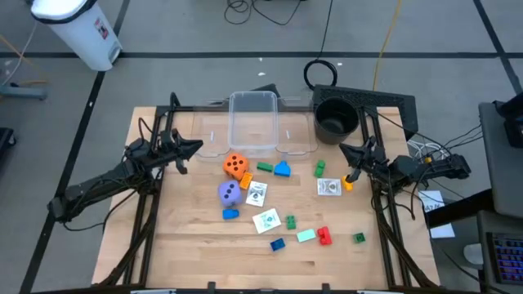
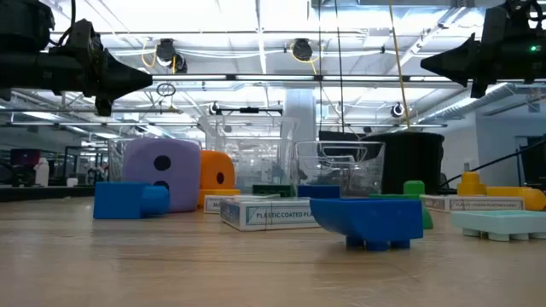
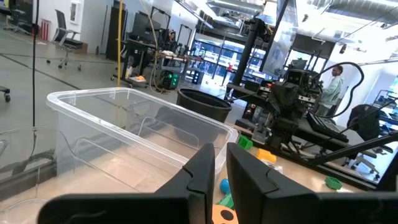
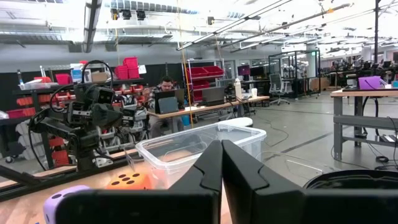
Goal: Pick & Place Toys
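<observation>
Arms hover level at table sides, left fingers (image 1: 194,147) slightly open and right fingers (image 1: 344,150) closed, empty

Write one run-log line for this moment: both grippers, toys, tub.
left gripper: slightly open, holds nothing, raised | right gripper: shut, holds nothing, raised | toys: all on table | tub: no toys inside

From my seat the table (image 1: 204,245) reads as pale wood, smooth with a faint grain. Ahead of my left gripper (image 3: 220,163), whose fingers look like matt black plastic, the tub (image 3: 124,124) is clear glossy plastic. Just beyond my right gripper (image 4: 221,163), the orange die (image 4: 129,181) and purple die (image 4: 65,193) look matt. The blue block (image 2: 368,219) is hard, glossy plastic. The cards (image 2: 266,212) look like printed white paper. The pot (image 1: 335,117) is matt black.
</observation>
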Available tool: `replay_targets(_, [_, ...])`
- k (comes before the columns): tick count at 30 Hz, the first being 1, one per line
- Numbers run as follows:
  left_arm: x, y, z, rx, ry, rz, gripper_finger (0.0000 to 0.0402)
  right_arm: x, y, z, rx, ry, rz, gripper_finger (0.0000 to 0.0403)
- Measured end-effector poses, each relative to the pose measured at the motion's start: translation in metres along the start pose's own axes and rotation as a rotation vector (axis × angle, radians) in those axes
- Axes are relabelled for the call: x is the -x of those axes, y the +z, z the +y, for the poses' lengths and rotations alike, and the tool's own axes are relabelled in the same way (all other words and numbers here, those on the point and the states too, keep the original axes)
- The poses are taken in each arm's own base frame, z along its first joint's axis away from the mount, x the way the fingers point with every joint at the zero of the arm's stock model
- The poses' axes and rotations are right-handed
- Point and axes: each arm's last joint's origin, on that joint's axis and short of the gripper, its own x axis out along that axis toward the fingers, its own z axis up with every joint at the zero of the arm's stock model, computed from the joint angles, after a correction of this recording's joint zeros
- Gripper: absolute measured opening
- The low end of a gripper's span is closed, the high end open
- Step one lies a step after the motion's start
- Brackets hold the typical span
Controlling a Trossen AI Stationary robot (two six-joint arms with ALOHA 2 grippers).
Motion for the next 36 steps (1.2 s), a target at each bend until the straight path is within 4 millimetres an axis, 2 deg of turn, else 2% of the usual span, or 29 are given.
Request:
replay_targets(13, [0.000, 0.000, 0.000, 0.000, 0.000, 0.000, 0.0047, 0.000, 0.001, 0.000, -0.008, -0.001, -0.008, 0.0004])
replay_targets(15, [0.000, 0.000, 0.000, 0.000, 0.000, 0.000, 0.0047, 0.000, 0.004, 0.000, -0.064, 0.000, -0.033, 0.0004])
replay_targets(20, [0.000, 0.000, 0.000, 0.000, 0.000, 0.000, 0.0047, 0.001, 0.015, -0.001, -0.328, 0.027, -0.118, 0.0004])
replay_targets(22, [0.000, 0.000, 0.000, 0.000, 0.000, 0.000, 0.0047, -0.001, 0.016, 0.001, -0.331, 0.044, -0.129, 0.0004])
replay_targets(24, [0.000, 0.000, 0.000, 0.000, 0.000, 0.000, 0.0047, -0.005, 0.015, 0.004, -0.252, 0.071, -0.108, 0.0004])
replay_targets(26, [0.000, 0.000, 0.000, 0.000, 0.000, 0.000, 0.0047, -0.010, 0.022, 0.009, -0.162, 0.127, -0.065, 0.0004])
replay_targets(29, [0.000, 0.000, 0.000, 0.000, 0.000, 0.000, 0.0047, -0.022, 0.049, 0.018, -0.135, 0.172, -0.063, 0.0004])
replay_targets(33, [0.000, 0.000, 0.000, 0.000, -0.001, -0.001, 0.0047, -0.050, 0.065, 0.034, -0.070, 0.139, 0.016, 0.0004])
replay_targets(36, [0.000, 0.000, 0.000, -0.001, -0.002, -0.005, 0.0047, -0.077, 0.075, 0.047, -0.087, 0.101, 0.056, 0.0004])
